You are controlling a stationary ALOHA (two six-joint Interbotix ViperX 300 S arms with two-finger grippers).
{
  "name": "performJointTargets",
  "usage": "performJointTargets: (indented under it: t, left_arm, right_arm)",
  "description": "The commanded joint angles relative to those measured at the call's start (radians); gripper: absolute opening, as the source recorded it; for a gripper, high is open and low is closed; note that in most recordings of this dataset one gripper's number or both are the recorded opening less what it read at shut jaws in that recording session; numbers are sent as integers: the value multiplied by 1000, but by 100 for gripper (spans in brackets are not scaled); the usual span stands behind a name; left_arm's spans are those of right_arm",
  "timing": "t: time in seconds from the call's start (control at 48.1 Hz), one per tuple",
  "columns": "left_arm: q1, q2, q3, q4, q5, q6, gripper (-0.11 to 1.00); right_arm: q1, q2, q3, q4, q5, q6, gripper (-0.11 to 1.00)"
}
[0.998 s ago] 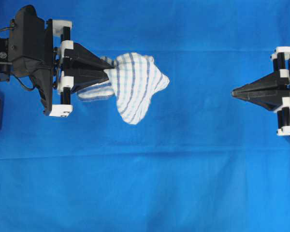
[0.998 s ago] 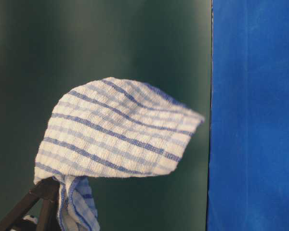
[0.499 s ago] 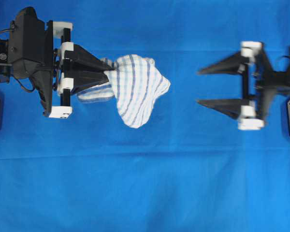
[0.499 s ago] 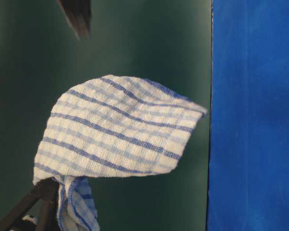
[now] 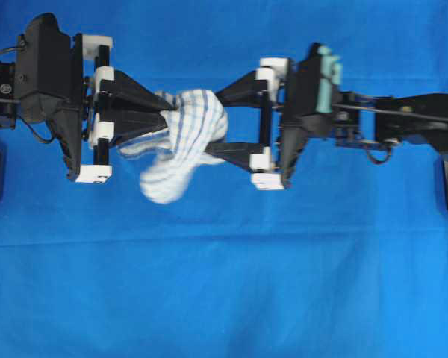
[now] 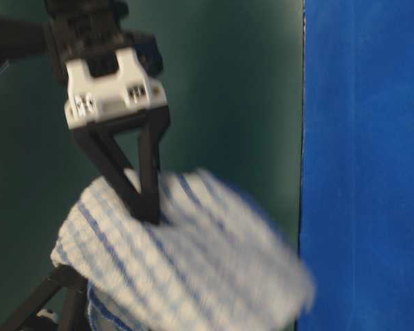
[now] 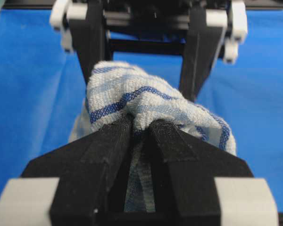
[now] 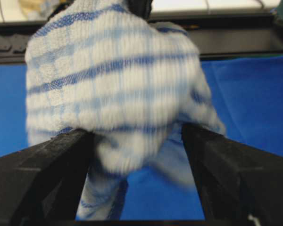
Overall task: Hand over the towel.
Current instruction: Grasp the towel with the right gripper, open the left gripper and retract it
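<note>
Left gripper (image 5: pixel 164 118) is clenched on the bunched end of the towel (image 5: pixel 185 142), holding it up over the blue worktop (image 5: pixel 224 283). Right gripper (image 5: pixel 215 124) comes in from the right, jaws spread wide on either side of the towel's loose end, not clamped.

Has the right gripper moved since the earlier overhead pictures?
Yes. The right gripper has travelled leftward across the plain blue cloth, from the right edge up to the small white checked towel, its open jaws now straddling it.
</note>
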Motion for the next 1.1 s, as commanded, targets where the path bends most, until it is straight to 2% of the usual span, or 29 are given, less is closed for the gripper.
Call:
performJointTargets:
  t: [0.0,0.208,0.333,0.374,0.499,0.54,0.956,0.998,1.081]
  left_arm:
    - [-2,-9,-6,0,-9,0,8]
    - [-5,-15,5,0,-9,3,8]
    - [-12,-14,5,0,-9,6,8]
    - [-14,-12,3,0,-9,6,8]
    - [-15,-9,0,0,-9,6,8]
    - [-17,-9,0,0,-12,5,8]
    - [-15,-31,14,0,-41,3,9]
    - [-15,-38,18,0,-41,3,13]
    - [-15,-67,35,0,-49,-2,38]
  right_arm:
    - [2,3,-49,0,0,0,73]
    - [2,14,-64,2,6,0,71]
    - [2,14,-64,0,17,-2,63]
    - [2,14,-64,2,17,-2,54]
    - [2,14,-66,0,17,-5,19]
    - [2,14,-64,0,17,-5,11]
    - [3,-28,-41,0,43,-2,11]
    - [3,-49,-28,0,49,-2,11]
    - [3,-89,3,0,54,0,11]
